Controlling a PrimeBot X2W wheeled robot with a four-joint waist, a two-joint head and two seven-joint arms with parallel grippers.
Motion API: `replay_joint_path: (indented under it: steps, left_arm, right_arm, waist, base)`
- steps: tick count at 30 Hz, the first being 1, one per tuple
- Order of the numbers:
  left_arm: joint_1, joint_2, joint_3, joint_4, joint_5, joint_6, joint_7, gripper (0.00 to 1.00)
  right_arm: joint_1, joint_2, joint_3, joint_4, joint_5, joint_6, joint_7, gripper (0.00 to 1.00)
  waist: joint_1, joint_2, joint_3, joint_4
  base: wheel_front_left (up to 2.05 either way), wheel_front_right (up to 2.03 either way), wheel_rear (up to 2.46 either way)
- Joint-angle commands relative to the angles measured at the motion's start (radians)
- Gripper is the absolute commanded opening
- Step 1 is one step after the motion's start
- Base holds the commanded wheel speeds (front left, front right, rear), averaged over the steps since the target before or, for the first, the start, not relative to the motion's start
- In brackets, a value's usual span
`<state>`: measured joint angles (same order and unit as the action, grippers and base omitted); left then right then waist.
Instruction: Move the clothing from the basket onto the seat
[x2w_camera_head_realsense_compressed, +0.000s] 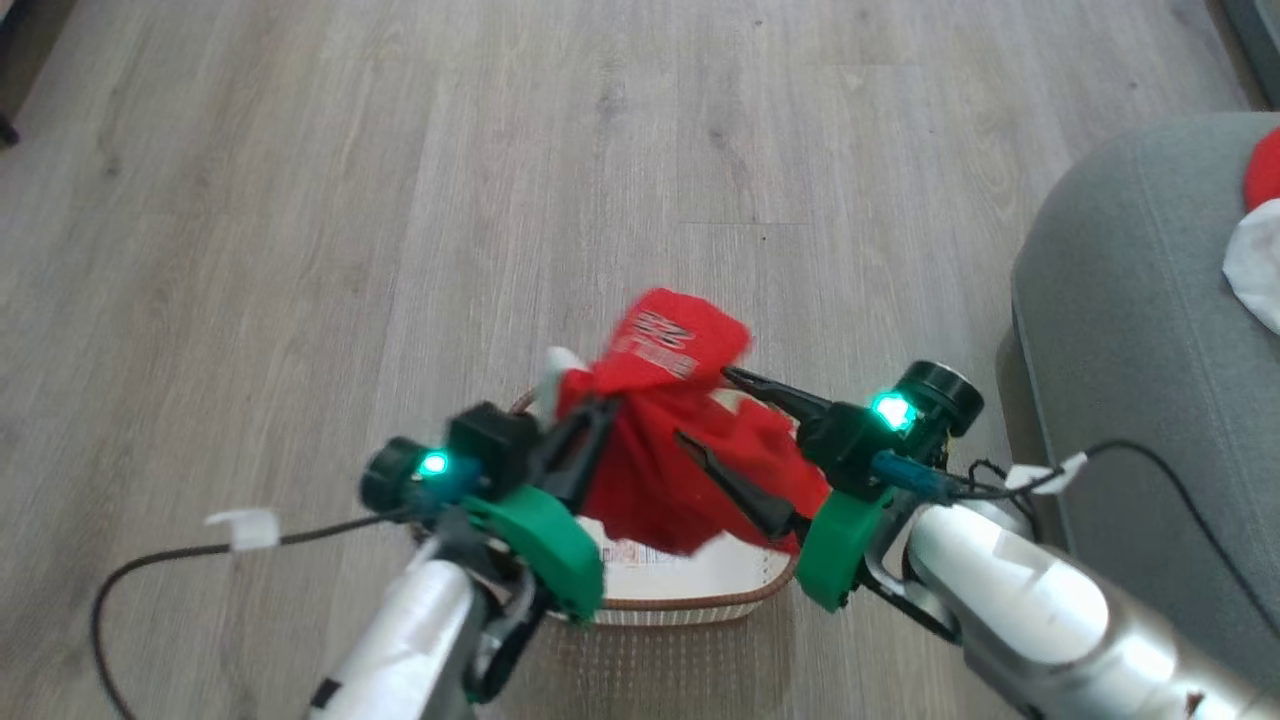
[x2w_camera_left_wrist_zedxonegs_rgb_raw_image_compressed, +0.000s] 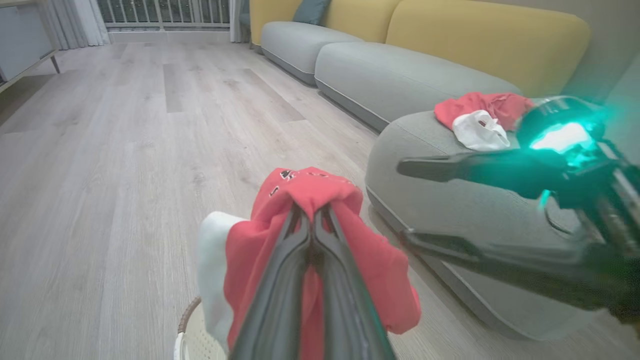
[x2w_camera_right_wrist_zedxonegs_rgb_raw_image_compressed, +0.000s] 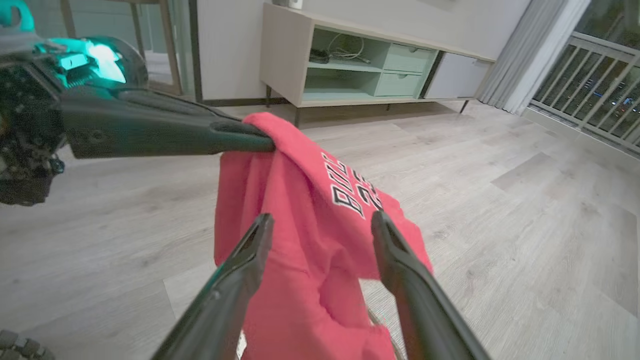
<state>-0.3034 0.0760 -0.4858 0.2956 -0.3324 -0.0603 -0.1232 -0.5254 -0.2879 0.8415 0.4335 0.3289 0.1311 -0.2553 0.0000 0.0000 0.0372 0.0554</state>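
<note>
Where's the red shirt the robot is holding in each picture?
Head view: red shirt in the middle, over the basket.
Left wrist view: bottom middle, draped over the left gripper.
Right wrist view: middle, hanging behind the open right gripper.
Shared landmark: the shut left gripper pinching it.

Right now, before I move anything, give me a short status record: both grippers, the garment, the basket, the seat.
left gripper: shut on the red garment, holding it up over the basket
right gripper: open, fingers either side of the hanging fabric
red garment: lifted; cannot tell if fully clear of the basket
basket: on the floor, below both grippers
seat: to the robot's right; a second garment, red and white, lies on it
</note>
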Motion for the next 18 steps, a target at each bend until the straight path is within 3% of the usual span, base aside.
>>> replay_joint_path:
  steps: [1, 9, 15, 16, 17, 18]
  left_arm:
    - [-0.061, -0.002, 0.008, -0.052, 0.013, -0.011, 0.003, 0.0]
    - [-0.071, -0.009, -0.11, -0.115, 0.002, -0.05, 0.034, 0.0]
    - [-0.075, 0.0, -0.133, -0.148, -0.022, -0.057, 0.044, 0.0]
    - [-0.076, 0.003, -0.134, -0.151, -0.023, -0.057, 0.046, 0.0]
    - [-0.076, 0.005, -0.133, -0.154, -0.028, -0.058, 0.047, 0.0]
    - [-0.076, 0.007, -0.133, -0.158, -0.031, -0.058, 0.048, 0.0]
  right_arm:
    - [-0.054, -0.018, 0.036, -0.011, 0.018, 0.0, -0.006, 1.0]
    - [-0.151, -0.052, 0.197, 0.04, 0.096, 0.0, -0.006, 1.0]
    - [-0.176, -0.058, 0.28, 0.088, 0.185, 0.0, -0.006, 1.0]
    - [-0.18, -0.058, 0.281, 0.09, 0.192, 0.0, -0.006, 0.87]
    - [-0.183, -0.058, 0.279, 0.091, 0.198, 0.0, -0.006, 0.51]
    - [-0.185, -0.058, 0.276, 0.09, 0.203, 0.0, -0.006, 0.32]
  waist:
    - [0.0, 0.0, -0.001, 0.006]
    - [0.0, 0.0, -0.002, 0.014]
    - [0.0, 0.0, 0.003, 0.014]
    - [0.0, 0.0, 0.005, 0.013]
    - [0.0, 0.0, 0.006, 0.012]
    - [0.0, 0.0, 0.007, 0.01]
  base:
    - [0.0, 0.0, 0.0]
    - [0.0, 0.0, 0.0]
    - [0.0, 0.0, 0.0]
    - [0.0, 0.0, 0.0]
    - [0.0, 0.0, 0.0]
    - [0.0, 0.0, 0.0]
